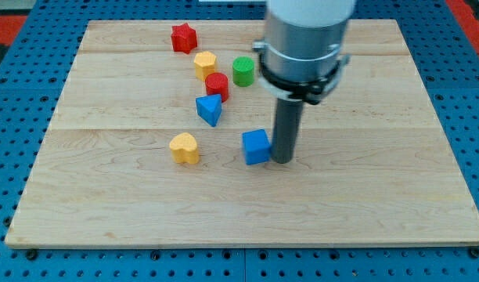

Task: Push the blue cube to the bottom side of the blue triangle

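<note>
The blue cube [256, 146] sits near the middle of the wooden board [106, 204]. The blue triangle [210, 109] lies up and to the left of it, with a gap between them. My tip [282, 160] stands right against the cube's right side. The rod and the arm's body rise above it and hide the board behind them.
A red cylinder [217, 85] touches the blue triangle's top. A yellow hexagonal block [205, 63], a red star [183, 37] and a green cylinder [243, 70] lie further up. A yellow heart [185, 147] lies left of the cube. The arm hides the green star.
</note>
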